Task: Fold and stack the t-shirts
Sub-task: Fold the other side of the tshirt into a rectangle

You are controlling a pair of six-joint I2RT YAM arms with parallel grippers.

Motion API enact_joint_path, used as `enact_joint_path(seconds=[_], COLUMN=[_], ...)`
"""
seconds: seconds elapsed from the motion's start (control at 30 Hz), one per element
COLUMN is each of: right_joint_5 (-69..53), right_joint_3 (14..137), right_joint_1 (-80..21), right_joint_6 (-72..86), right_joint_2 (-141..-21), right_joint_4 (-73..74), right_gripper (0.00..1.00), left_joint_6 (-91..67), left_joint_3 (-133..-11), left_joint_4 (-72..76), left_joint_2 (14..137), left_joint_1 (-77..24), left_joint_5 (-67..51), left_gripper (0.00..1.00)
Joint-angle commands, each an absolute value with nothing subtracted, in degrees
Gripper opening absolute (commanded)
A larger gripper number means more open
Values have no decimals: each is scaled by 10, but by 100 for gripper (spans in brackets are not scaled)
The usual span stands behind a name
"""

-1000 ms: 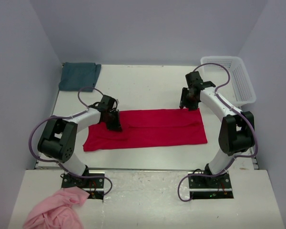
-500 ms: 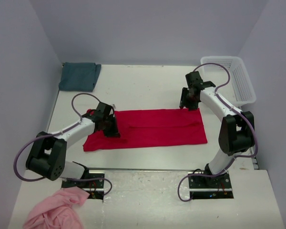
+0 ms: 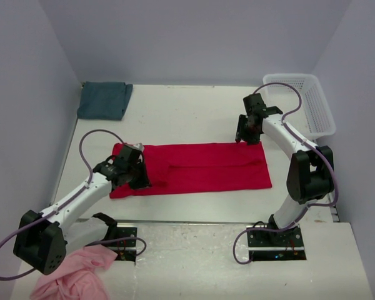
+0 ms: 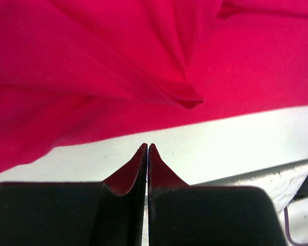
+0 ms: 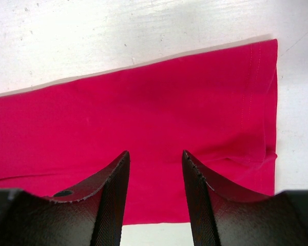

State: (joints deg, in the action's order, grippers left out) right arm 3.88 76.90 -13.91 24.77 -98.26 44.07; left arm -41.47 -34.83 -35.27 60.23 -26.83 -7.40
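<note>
The red t-shirt (image 3: 200, 167) lies folded into a long strip across the middle of the table. The teal t-shirt (image 3: 104, 100) sits folded at the back left corner. My left gripper (image 3: 139, 180) hangs over the red shirt's left end, jaws shut with nothing between them (image 4: 147, 146); the red t-shirt (image 4: 118, 66) fills that view ahead of the tips, with a raised crease. My right gripper (image 3: 239, 137) stands at the strip's far right corner, open (image 5: 155, 154), its fingers above the flat red t-shirt (image 5: 143, 113) near the hemmed end.
A white plastic basket (image 3: 315, 106) stands at the back right. A crumpled pink cloth (image 3: 72, 275) lies on the front ledge by the left arm's base. Grey walls close in the table on three sides.
My left arm has drawn back toward the near left, its shut gripper sliding from the strip's upper left down toward its near edge. The right arm and the red shirt have not moved.
</note>
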Motion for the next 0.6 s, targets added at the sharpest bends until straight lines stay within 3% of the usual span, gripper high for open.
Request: enact_joint_path(seconds=[0.0, 0.23, 0.57], right_joint_5=[40, 47, 47], right_joint_3=[780, 776, 772], right_joint_1=[-143, -143, -144], right_joint_6=[242, 242, 242], right_joint_2=[-966, -951, -954], right_joint_4=[433, 439, 434], right_gripper=[47, 47, 47], left_joint_6=[-404, -360, -360], left_joint_3=[-417, -519, -465], left_joint_4=[-381, -334, -277], left_joint_2=[631, 784, 849], left_joint_1=[-270, -270, -270], left_joint_5=[-4, -16, -38], left_gripper=[0, 0, 0])
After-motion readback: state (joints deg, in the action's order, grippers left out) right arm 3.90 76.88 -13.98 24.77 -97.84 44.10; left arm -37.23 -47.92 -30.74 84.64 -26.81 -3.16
